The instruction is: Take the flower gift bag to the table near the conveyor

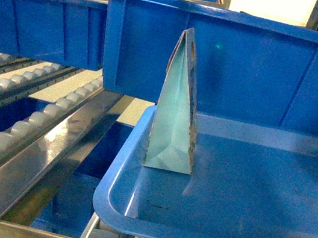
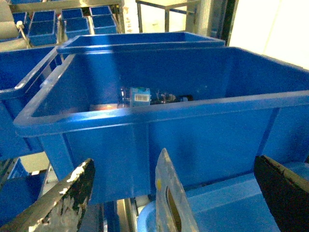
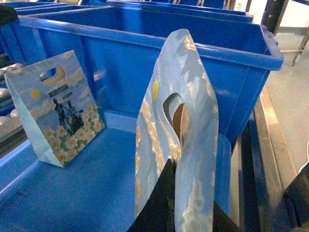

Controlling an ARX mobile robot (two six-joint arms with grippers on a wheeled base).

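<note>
A flower gift bag [image 3: 176, 145] is pinched upright by the right gripper [image 3: 186, 212] over the blue tray [image 1: 239, 224]. A second gift bag [image 1: 176, 106] is stood on the tray, left of the held one. The left gripper [image 2: 176, 195] is seen spread wide short of this bag. A blue bin [image 2: 145, 145] is behind the tray; the conveyor [image 1: 28, 134] is left.
</note>
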